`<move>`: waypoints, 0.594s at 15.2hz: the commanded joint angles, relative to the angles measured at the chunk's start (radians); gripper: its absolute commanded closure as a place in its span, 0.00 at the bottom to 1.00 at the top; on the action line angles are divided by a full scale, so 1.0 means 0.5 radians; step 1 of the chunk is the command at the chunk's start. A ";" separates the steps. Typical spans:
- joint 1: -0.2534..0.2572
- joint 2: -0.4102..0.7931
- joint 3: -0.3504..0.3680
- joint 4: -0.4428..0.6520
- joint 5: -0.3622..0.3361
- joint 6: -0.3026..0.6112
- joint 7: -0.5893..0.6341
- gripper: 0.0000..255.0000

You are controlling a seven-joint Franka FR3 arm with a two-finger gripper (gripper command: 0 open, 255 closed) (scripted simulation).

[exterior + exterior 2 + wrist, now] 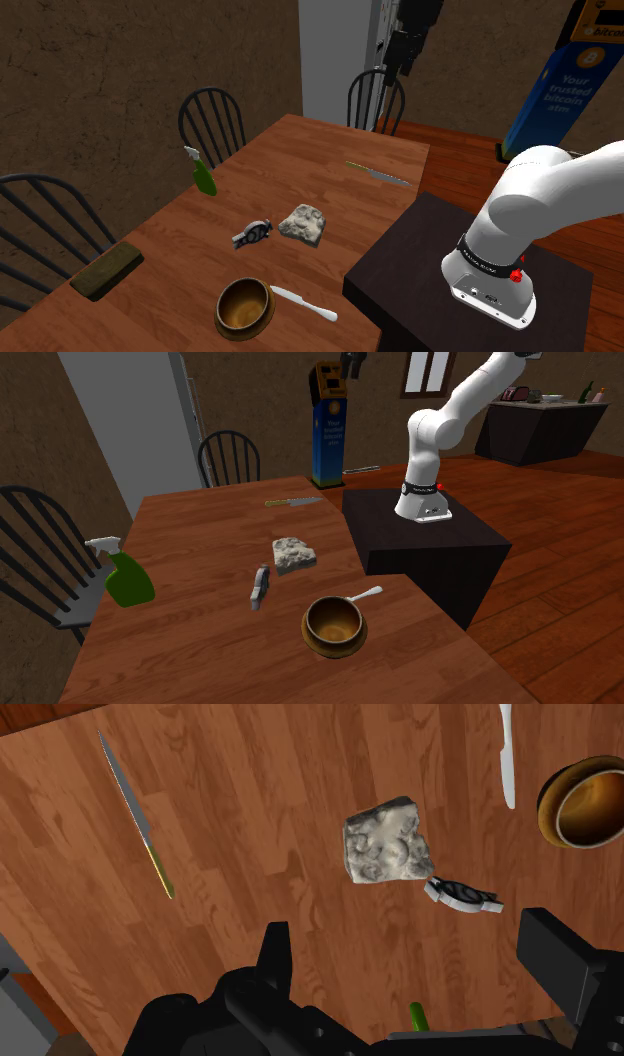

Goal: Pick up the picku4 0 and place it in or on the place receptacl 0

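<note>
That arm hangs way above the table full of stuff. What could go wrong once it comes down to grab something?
The small grey tool lies right beside the pale lumpy block, so the open fingers reaching for either might nudge the other. The white utensil lies close by the brown bowl, near the table edge; dropping something into the bowl carelessly could knock it off.

We see our white arm with dark joints (440,422) rising steeply from its base. Its all-black two-finger end effector (415,966) points downward, fingers (275,959) wide apart, clasping nothing.
</note>
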 commanded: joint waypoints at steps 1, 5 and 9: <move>0.000 0.000 0.000 0.000 0.000 0.000 0.000 0.00; 0.060 0.233 0.012 -0.024 -0.017 0.213 -0.142 0.00; 0.116 0.487 0.031 -0.010 -0.035 0.410 -0.277 0.00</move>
